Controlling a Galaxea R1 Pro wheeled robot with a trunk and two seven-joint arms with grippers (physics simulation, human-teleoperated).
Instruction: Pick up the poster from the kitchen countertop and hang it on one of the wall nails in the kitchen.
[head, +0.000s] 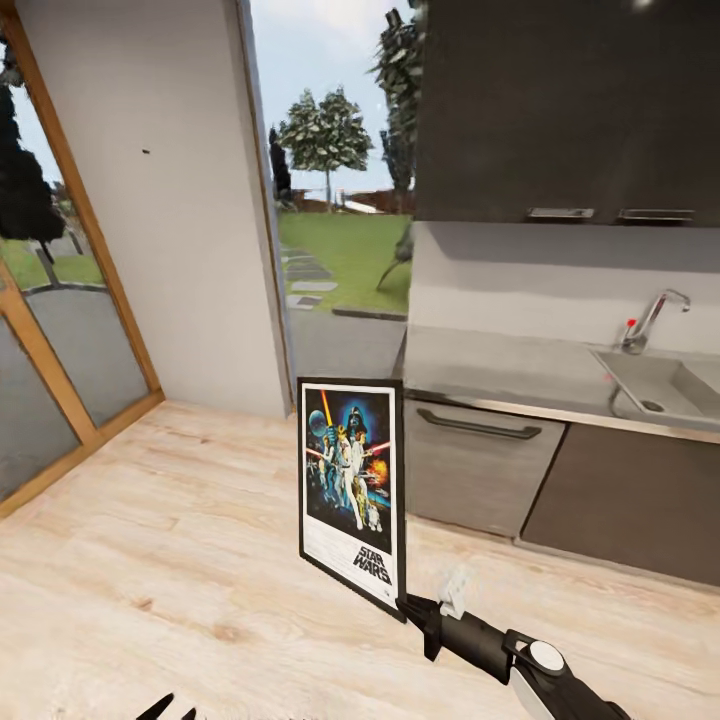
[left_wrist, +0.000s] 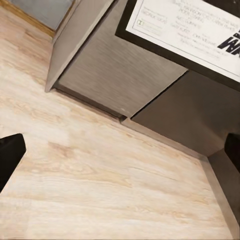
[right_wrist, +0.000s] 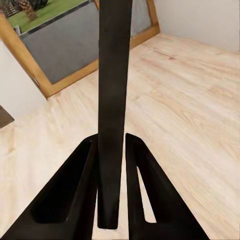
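The black-framed Star Wars poster (head: 352, 480) hangs upright above the wooden floor, in front of the cabinet fronts. My right gripper (head: 405, 603) is shut on its lower right corner. In the right wrist view the poster's black edge (right_wrist: 114, 75) runs between the two fingers of that gripper (right_wrist: 111, 142). My left gripper (head: 160, 708) is low at the picture's bottom edge, open and holding nothing. In the left wrist view its fingers (left_wrist: 10, 155) stand wide apart over the floor, with the poster's white lower border (left_wrist: 190, 25) beyond. The kitchen countertop (head: 480, 365) lies to the right behind the poster.
A sink (head: 665, 385) with a chrome tap (head: 650, 318) is set in the counter, under dark wall cabinets (head: 560, 110). The grey wall (head: 170, 250) at left carries a small dark nail-like spot (head: 145, 152). A wood-framed glass door (head: 50, 300) stands at far left.
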